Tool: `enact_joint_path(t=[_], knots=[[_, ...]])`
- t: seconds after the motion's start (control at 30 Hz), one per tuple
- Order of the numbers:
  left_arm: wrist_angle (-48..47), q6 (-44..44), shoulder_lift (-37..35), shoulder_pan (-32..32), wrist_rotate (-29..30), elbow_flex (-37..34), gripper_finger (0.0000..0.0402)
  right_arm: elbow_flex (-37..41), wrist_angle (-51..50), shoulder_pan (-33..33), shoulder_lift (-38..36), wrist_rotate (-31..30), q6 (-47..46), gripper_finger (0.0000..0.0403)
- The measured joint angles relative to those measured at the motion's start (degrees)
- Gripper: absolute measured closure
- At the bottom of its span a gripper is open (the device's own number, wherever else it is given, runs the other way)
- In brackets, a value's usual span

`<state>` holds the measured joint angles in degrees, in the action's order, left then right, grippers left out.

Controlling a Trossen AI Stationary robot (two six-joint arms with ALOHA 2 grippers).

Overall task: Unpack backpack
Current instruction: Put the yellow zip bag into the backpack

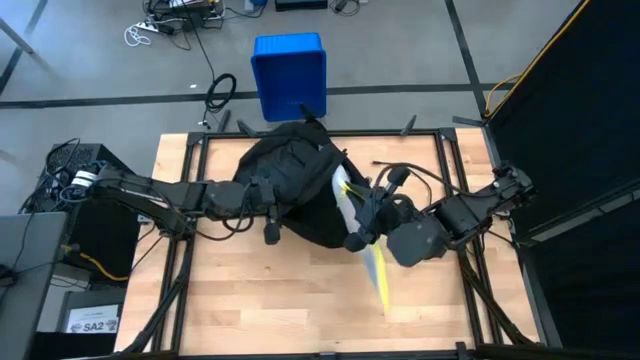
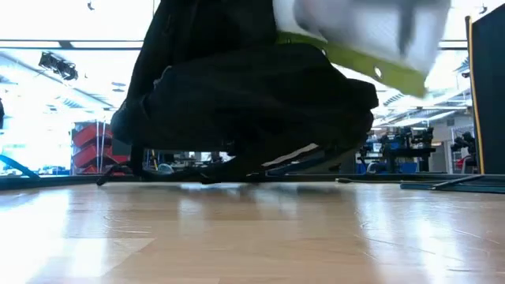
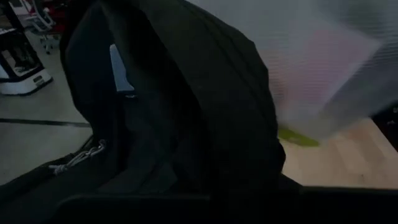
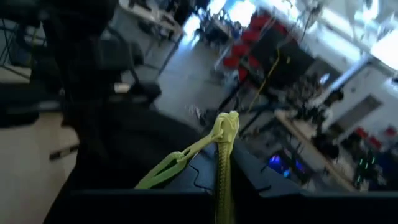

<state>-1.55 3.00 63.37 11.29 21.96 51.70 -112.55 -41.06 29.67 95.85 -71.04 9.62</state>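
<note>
bare wooden table [image 2: 237, 237] across the bottom of the low view, nearest the lens. beyond it, the backpack [image 2: 245, 102] filling the frame's middle, sagging, underside apparently just above the wood, though contact hard to judge. in the high view, backpack [image 1: 295, 185] at centre, slightly above the middle of the table.

right gripper [image 1: 362, 238] right of centre in the high view, fingers shut on a clear pouch with yellow-green edging [image 1: 370, 255], seen fully out of the bag's mouth and trailing toward the lower right. same pouch [image 2: 371, 39] blurred at the upper right of the low view, above the backpack. yellow-green trim [image 4: 221, 155] rising from the bottom centre of the right wrist view, pinched between the closed fingers.

left gripper [image 1: 270, 232] just left of centre, fingers closed, seemingly clamped on the backpack's fabric to steady it; exact hold hidden by dark cloth.

blue bin [image 1: 289, 75] at upper centre, off the table on the floor.

judged progress: early to middle. one item out, not yet set down. nothing unpacked lying on the wood. further contents not visible.
</note>
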Motion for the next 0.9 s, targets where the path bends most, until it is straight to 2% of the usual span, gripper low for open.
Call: enact_joint_path(t=[0.07, 0.13, 0.37, 0.6, 0.9], knots=[[0.02, 0.28, 0.0, 0.0, -0.42, 0.0, 0.0402, 0.02, 3.8, -0.51, 0.0, 0.95, 3.93, 0.0403], [0.06, 0.33, 0.0, 0.0, -1.46, 0.0, 0.0402, 0.02, 4.32, -1.85, 0.0, 4.0, 3.8, 0.0403], [3.75, 0.46, 0.09, 0.0, -2.76, -0.09, 0.0402, 2.65, -1.16, -8.39, 1.77, 18.69, -6.6, 0.0403], [4.62, 0.4, 0.09, 0.04, -3.59, 0.73, 0.0402, 6.36, -2.63, -13.15, 5.2, 25.44, -11.97, 0.0403], [3.84, 0.24, 0.09, -0.02, -4.81, 1.6, 0.0402, 7.23, -0.48, -18.04, 9.87, 34.68, -12.83, 0.0403]])
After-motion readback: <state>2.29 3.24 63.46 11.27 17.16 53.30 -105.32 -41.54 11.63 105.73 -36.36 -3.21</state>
